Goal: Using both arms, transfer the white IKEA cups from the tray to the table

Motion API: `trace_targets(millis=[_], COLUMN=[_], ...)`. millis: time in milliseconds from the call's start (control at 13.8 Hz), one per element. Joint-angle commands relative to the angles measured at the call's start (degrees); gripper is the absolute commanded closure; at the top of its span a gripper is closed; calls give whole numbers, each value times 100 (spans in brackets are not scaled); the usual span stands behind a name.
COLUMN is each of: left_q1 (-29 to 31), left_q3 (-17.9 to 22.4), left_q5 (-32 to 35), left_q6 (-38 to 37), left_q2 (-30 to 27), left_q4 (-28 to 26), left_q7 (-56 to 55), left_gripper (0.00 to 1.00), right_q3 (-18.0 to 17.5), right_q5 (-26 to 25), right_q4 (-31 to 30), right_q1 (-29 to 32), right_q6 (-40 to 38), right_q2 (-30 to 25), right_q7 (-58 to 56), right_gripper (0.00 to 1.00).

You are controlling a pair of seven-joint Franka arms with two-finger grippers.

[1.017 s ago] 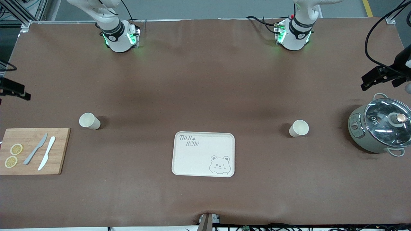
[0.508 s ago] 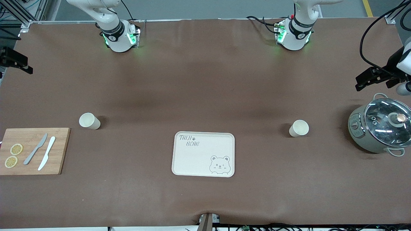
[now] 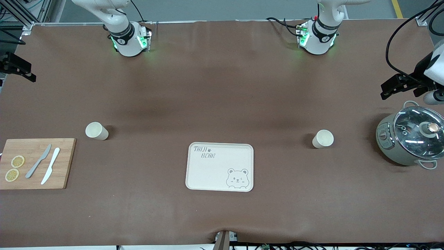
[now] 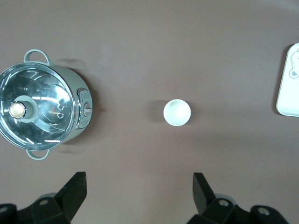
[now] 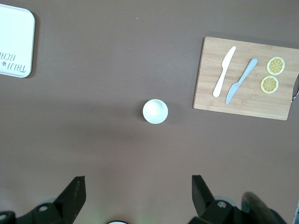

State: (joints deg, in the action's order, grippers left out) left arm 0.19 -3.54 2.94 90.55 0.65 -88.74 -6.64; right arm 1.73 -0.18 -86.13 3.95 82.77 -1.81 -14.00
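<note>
A: Risk? Both cups sit on the table, off the tray: cup mid-left in frame, cup mid-right. A low sweep could tip one.

B: Claws? Left gripper and right gripper both spread wide, holding nothing. Right one is cut off at the front view's left edge.
</note>
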Motion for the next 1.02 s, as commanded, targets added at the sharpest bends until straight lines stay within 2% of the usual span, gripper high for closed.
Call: trace_targets(millis=[0,944], left_q1=[7,-28], left_q3=[-15,2], left_q5=[-144,-206], left_q6=[24,103], left_q2=[32,198], left_q4=[94,305], left_q7=[92,-22], left_gripper=[0,0], right_q3=[-6,3], right_q5=[-105,-167], right_q4=[70,70], right_q1=[35,-26], right_q6=[2,20], right_q2=[57,93], right_q7=[38,38], right_gripper=[0,0])
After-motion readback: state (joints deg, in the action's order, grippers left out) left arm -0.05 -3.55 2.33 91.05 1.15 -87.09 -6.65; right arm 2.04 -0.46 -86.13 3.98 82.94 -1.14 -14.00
